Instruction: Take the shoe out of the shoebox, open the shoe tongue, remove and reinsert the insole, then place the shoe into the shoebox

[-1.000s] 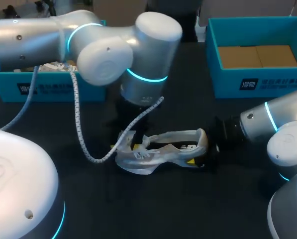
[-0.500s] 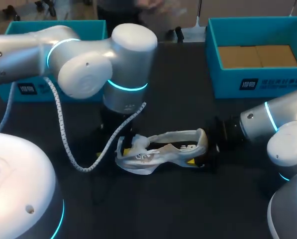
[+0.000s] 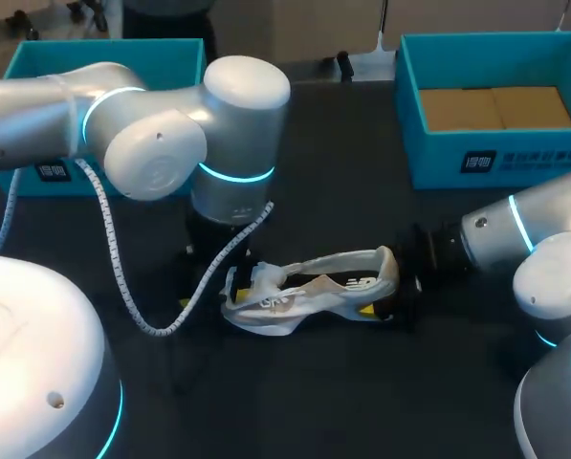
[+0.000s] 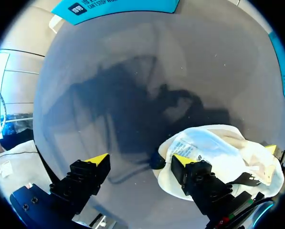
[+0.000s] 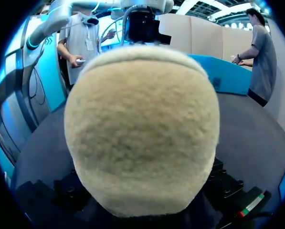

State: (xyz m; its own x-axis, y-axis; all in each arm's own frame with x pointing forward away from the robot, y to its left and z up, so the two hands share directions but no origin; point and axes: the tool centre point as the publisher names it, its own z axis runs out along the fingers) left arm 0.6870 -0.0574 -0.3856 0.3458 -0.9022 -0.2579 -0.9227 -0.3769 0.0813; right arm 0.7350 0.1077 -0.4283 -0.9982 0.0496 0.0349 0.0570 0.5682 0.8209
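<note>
So the left arm (image 3: 161, 143) comes in from its side, folded hard at the elbow, wrist aimed pretty much straight down. The left gripper (image 4: 140, 160) is spread wide, both yellow tips showing. The right arm (image 3: 529, 239) sits low and lies nearly flat, reaching sideways toward the middle, with the right gripper (image 3: 400, 292) roughly level.

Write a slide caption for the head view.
Shoe on table, left gripper open at its toe, right arm at its heel.
</note>
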